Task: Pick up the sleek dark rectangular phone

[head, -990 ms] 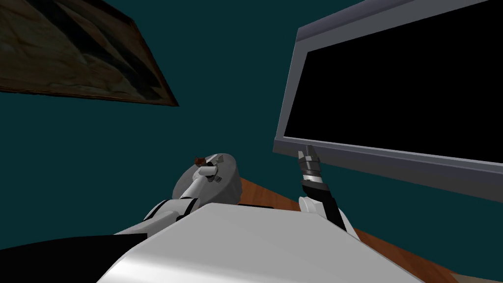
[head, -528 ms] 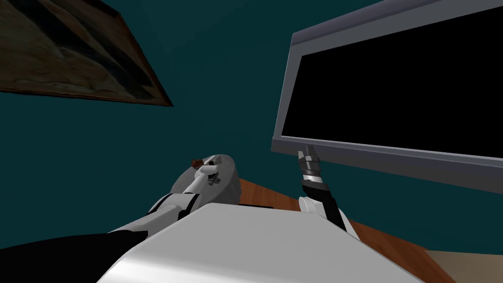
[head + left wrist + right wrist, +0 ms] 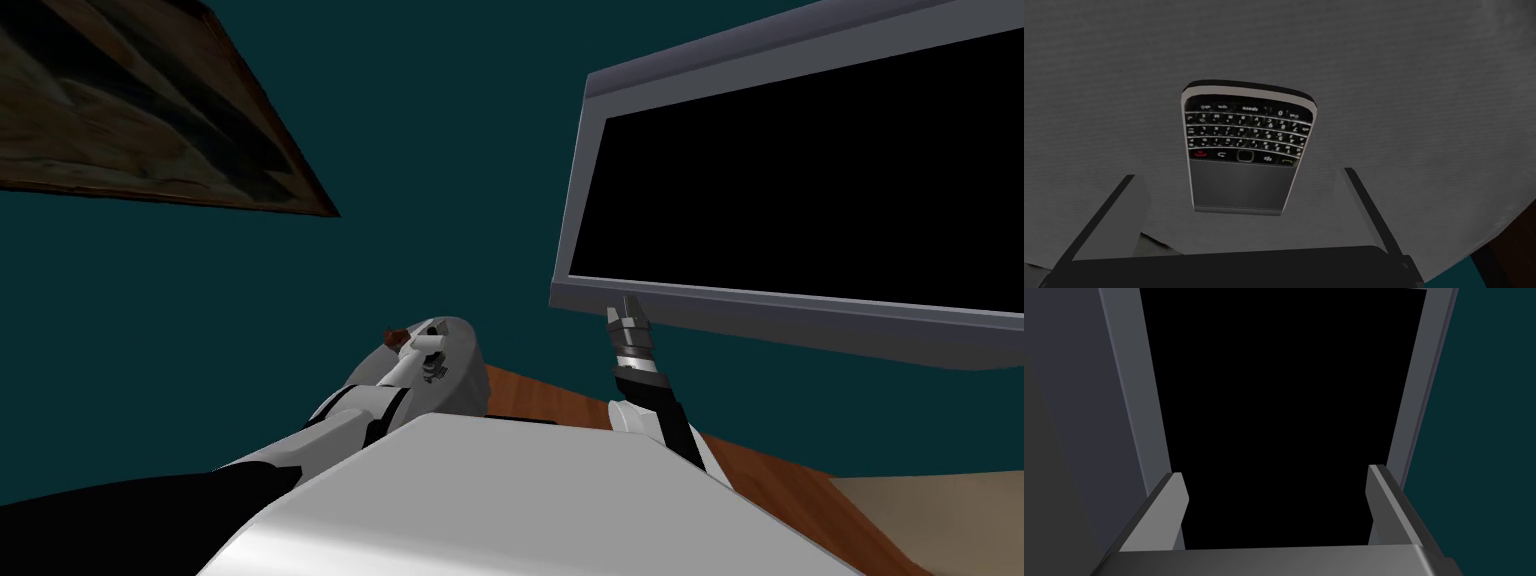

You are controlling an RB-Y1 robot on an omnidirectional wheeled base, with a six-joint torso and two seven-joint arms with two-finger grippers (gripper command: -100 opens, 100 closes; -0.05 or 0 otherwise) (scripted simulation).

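Camera setup: three views

Head cam: high, rolled, faces a teal wall [image 3: 450, 150] at mid range. Left wrist cam: close above the phone [image 3: 1247, 145] on a grey round surface [image 3: 1404, 100] — the head view shares that surface. Right wrist cam: near, faces the grey-framed black panel [image 3: 1274, 413] — also in the head view.

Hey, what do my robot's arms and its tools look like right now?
The left arm and right arm are white with dark joints; the right wrist is banded grey and black. The left tool and right tool are each a dark box with two thin, grey, blade-like fingers.
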